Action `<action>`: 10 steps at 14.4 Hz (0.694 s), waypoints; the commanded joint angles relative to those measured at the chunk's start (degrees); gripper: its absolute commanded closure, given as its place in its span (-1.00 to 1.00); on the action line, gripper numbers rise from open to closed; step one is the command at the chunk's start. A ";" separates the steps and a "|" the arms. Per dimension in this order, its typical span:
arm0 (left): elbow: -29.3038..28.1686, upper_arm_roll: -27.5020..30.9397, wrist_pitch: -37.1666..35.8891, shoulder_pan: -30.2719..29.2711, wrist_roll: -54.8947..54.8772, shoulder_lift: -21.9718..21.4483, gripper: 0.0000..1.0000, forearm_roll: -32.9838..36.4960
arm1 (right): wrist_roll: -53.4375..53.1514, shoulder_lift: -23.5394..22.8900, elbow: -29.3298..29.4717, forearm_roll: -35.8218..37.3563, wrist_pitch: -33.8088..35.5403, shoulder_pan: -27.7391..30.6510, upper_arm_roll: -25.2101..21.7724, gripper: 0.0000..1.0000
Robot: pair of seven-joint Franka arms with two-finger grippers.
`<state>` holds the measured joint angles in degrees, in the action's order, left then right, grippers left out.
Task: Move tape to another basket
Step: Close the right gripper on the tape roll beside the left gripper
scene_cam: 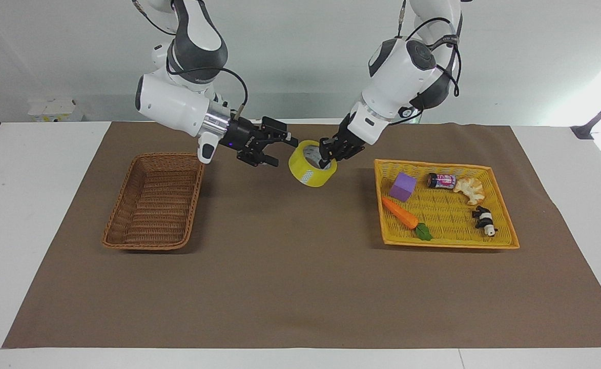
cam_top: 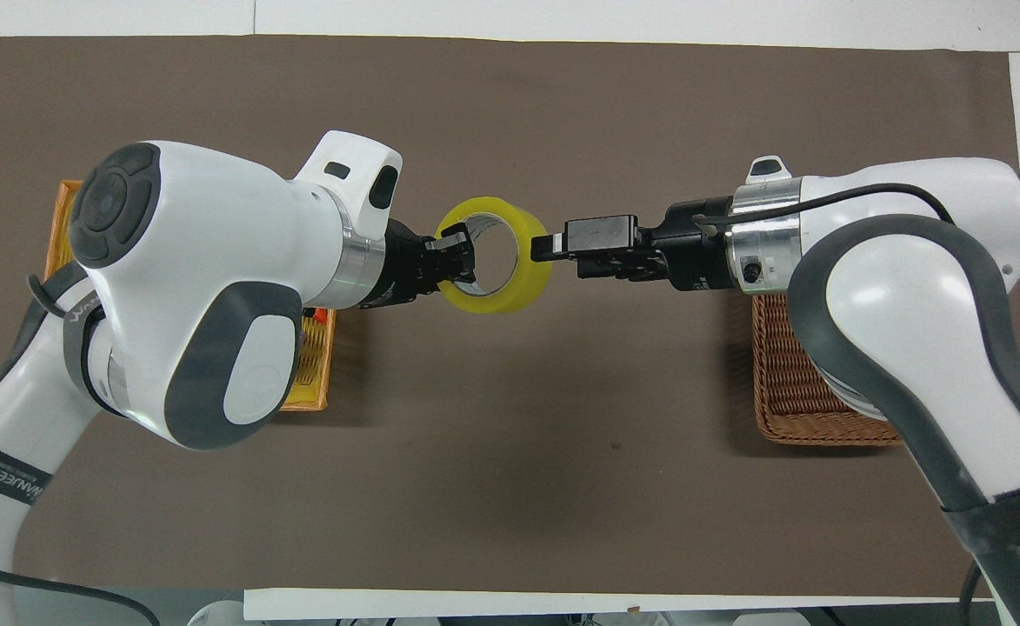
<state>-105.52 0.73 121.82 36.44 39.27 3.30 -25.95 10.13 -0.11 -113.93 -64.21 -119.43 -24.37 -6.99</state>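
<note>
- tape: wide roll, glossy translucent yellow, white inner core. held up over the brown mat about midway between the two baskets, tilted, not resting on anything.
- left gripper: black fingers pinched on the roll's wall, one finger inside the core, one on the outer face; arm has a white glossy shell with grey joint caps.
- right gripper: jaws spread wide, one fingertip above and one below, right at the roll's edge on the side toward the right arm's end; contact can't be told.
- overhead view: right gripper's tip overlaps the yellow rim of the roll.
- basket: dark brown woven wicker, rectangular, sloped sides, nothing in it, toward the right arm's end.
- yellow-orange basket: bright fine weave, flat rectangular tray, toward the left arm's end.
- in it: purple cube, orange carrot with a green leaf end, small dark can lying on its side, pale lumpy bread-like piece, black-and-white panda figure.
- mat: matte brown sheet on the white table.
</note>
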 commanded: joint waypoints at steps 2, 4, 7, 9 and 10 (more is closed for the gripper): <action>1.02 0.50 -0.71 0.65 0.98 -0.13 1.00 -0.86 | -1.51 -0.33 0.29 -1.18 -1.60 -0.77 -0.04 -1.00; 1.02 0.50 -0.79 0.65 1.07 -0.13 1.00 -0.86 | -1.43 -0.33 0.29 -1.18 -2.21 -0.85 0.04 -0.98; 0.93 0.50 -0.79 0.74 1.07 -0.13 1.00 -0.77 | -1.51 -0.76 0.29 -1.18 -4.06 -2.70 0.13 -0.96; 0.76 0.50 -0.88 1.27 1.07 -0.22 1.00 -0.77 | -1.34 -1.21 0.38 -1.18 -4.15 -2.70 0.13 -0.96; 0.76 0.50 -0.88 1.44 1.07 -0.22 1.00 -0.77 | -1.34 -1.21 0.29 -1.18 -4.06 -2.70 0.13 -0.96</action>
<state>-105.52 0.67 121.76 36.67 39.43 3.30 -25.96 8.93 -0.76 -113.90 -64.22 -122.83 -27.11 -6.90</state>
